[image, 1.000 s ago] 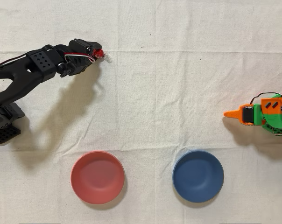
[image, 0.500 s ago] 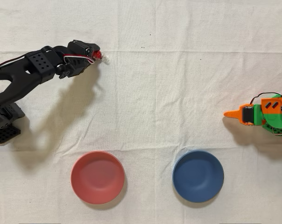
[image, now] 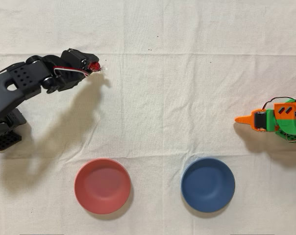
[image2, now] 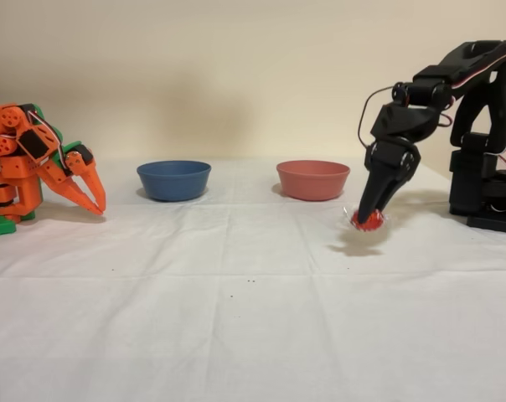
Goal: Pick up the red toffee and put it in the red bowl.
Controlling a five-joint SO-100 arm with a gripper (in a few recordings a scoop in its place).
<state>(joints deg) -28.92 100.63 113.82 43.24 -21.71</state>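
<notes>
The red toffee (image: 94,66) (image2: 369,223) is pinched at the tips of my black gripper (image: 91,67) (image2: 371,214), which is shut on it. In the fixed view the candy hangs a little above the cloth, with its shadow underneath; one clear wrapper end sticks out past the fingers. The salmon-red bowl (image: 102,186) (image2: 312,179) stands empty at the lower left of the overhead view, well below the gripper. In the fixed view it sits behind and left of the gripper.
A dark blue bowl (image: 208,184) (image2: 173,179) stands beside the red one. The idle orange arm (image: 275,120) (image2: 35,167) rests at the overhead view's right edge. My black arm's base (image2: 487,184) is at the fixed view's right. White cloth covers the table.
My gripper has drawn back to the left in the overhead view with the toffee held in it, and the candy has come off the cloth.
</notes>
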